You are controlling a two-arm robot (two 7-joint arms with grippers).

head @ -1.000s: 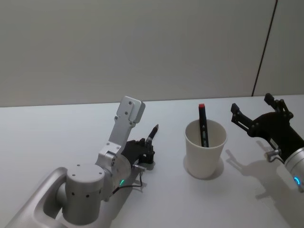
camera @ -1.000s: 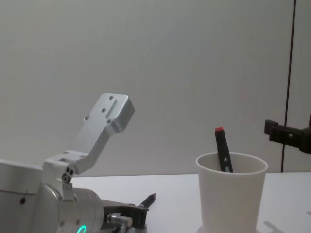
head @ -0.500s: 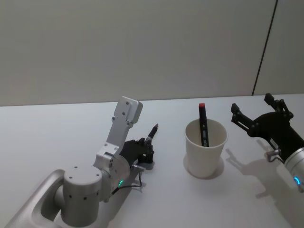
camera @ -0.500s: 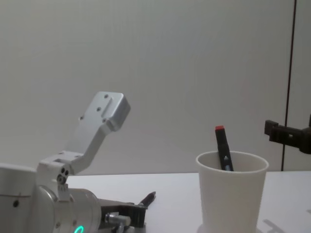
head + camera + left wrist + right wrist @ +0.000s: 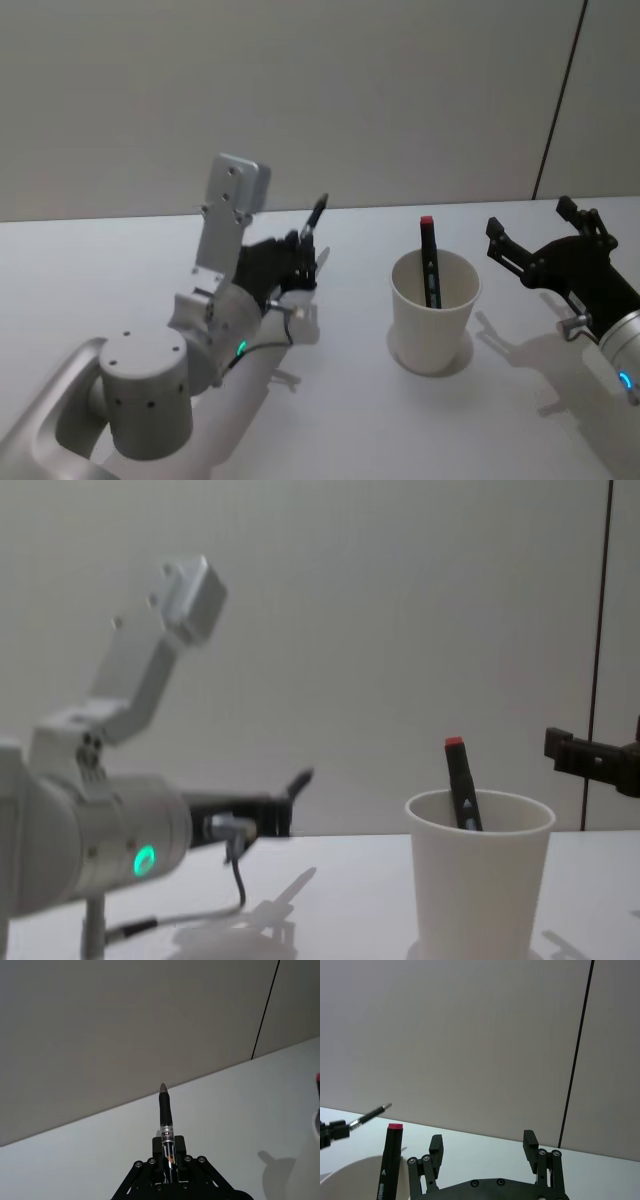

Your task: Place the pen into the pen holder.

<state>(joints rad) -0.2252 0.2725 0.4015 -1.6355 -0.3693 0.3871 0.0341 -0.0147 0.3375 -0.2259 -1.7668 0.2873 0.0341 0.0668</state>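
Head view: left gripper (image 5: 305, 262), clenched on the pen (image 5: 315, 217), had lifted clear of the table (image 5: 120, 270) since a moment earlier, the pen angled up and away, left of the pen holder (image 5: 432, 325). A red-capped marker (image 5: 429, 262) stood in that cup as before. Right gripper (image 5: 532, 222) sat unmoved at the cup's right, fingers spread, empty. Left wrist view: the pen jutted from between pinched fingers. Chest view: it hung near rim height, well apart from the cup.

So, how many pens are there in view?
2. A red-capped pen stands in the white paper cup; a dark pen is gripped in the left hand, in the air to the cup's left. Others could lie hidden inside the cup.
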